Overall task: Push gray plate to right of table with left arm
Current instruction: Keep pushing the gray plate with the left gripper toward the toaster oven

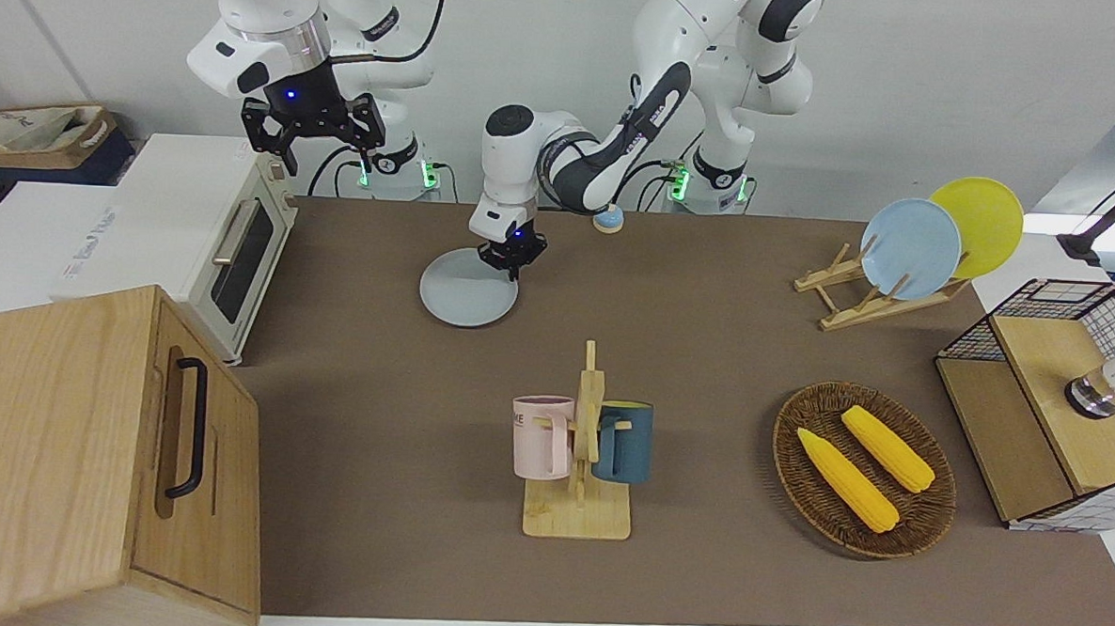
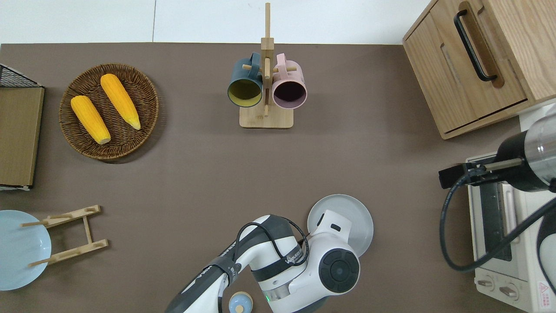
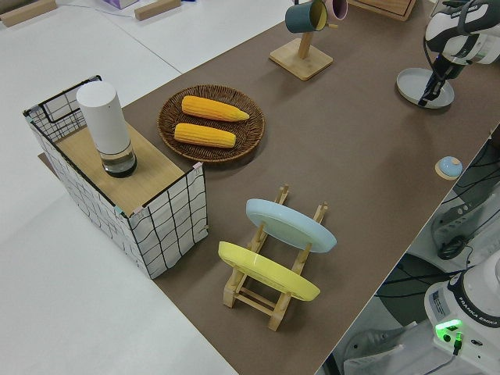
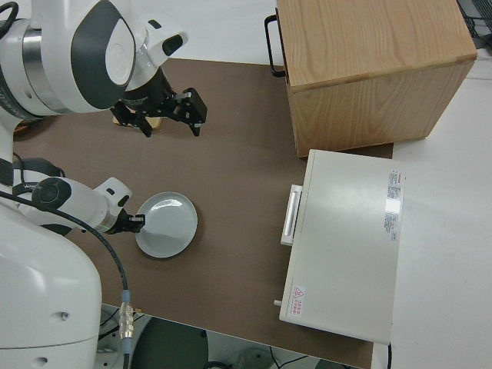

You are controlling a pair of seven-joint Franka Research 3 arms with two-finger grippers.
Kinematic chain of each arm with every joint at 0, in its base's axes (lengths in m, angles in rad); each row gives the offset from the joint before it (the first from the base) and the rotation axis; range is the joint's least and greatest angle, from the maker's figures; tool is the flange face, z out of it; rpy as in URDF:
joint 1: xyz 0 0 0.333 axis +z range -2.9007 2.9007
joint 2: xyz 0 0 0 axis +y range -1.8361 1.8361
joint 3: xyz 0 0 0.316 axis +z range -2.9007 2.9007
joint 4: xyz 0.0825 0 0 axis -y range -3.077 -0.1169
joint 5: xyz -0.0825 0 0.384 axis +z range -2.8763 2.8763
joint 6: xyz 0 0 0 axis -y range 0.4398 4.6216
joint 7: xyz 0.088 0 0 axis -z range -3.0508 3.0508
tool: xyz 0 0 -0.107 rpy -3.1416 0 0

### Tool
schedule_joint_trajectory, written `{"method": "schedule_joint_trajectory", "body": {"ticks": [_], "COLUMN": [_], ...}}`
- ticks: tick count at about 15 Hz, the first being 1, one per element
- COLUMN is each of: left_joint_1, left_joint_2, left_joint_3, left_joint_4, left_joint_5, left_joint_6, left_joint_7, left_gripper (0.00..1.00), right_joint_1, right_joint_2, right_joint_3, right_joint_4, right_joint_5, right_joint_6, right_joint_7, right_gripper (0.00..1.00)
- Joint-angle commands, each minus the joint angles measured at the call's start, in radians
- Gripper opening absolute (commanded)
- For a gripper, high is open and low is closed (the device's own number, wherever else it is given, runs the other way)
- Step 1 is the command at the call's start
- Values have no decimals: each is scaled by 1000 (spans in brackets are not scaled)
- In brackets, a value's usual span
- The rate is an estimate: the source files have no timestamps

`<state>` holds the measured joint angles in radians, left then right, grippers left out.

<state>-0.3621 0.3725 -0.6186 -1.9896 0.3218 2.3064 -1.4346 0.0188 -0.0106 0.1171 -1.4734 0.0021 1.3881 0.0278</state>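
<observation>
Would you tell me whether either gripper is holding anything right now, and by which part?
The left gripper holds the gray plate by its rim, pushing it; the right arm is parked.

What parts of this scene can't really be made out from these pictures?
- Left gripper on the gray plate: overhead, the arm's own wrist hides it and part of the plate.
- Light-blue plate: cut off by the overhead view's edge.
- Toaster oven: partly hidden overhead by the parked right arm and its cable.
</observation>
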Motion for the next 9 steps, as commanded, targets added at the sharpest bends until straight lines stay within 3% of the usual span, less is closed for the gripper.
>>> {"method": "schedule_joint_trajectory", "body": {"ticks": [1,8,9], "left_joint_1": [-61,-109,-109], "left_joint_2": [85,138,138], "left_joint_3": [11,13,13], "left_joint_4": [75,149,150], "left_joint_5": [42,86,86], "left_joint_6": [-25,-36,-39], "left_joint_7": [-61,-130,-130], "left_gripper": [0,0,101], "right_joint_1": [-20,-20,-20], "right_joint_2": [-6,-6,-6], "right_joint_3": [15,15,15], "right_joint_4": [4,4,4], "right_joint_5": [10,10,10], "right_joint_6": [-12,-12,-12], "right_joint_7": [1,1,1], "right_gripper": [983,983,983]}}
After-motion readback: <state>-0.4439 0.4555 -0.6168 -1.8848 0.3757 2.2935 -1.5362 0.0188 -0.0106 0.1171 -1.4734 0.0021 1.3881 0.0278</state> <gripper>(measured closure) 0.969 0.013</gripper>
